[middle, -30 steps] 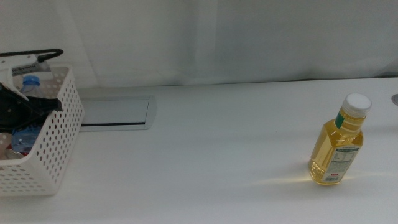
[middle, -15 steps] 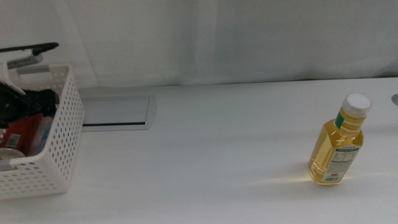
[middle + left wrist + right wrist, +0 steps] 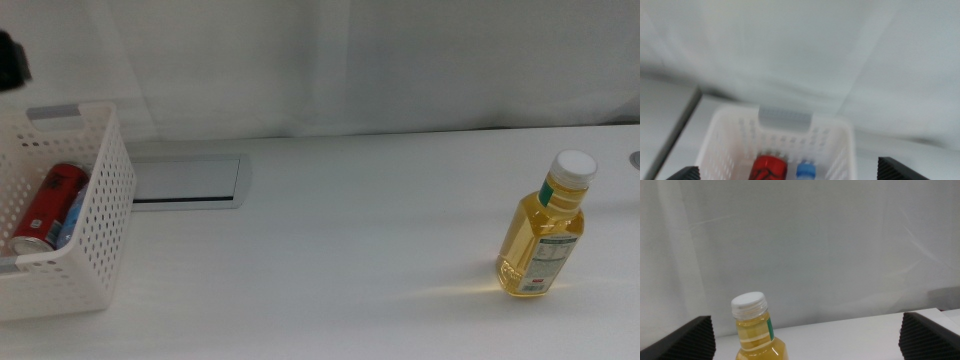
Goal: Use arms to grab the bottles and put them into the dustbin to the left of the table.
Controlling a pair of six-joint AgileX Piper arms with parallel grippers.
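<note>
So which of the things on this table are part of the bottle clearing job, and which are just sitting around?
Part of the job:
- yellow bottle, upright on the table, right side
- red can, lying in the dustbin
- blue-capped bottle, beside the can in the dustbin
- left gripper, jaws open above the dustbin
- right gripper, jaws open away from the yellow bottle

Just there:
- grey panel set into the table

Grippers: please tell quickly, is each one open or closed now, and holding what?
Left gripper: open, holding nothing, above the dustbin.
Right gripper: open, holding nothing, away from the yellow bottle.
</note>
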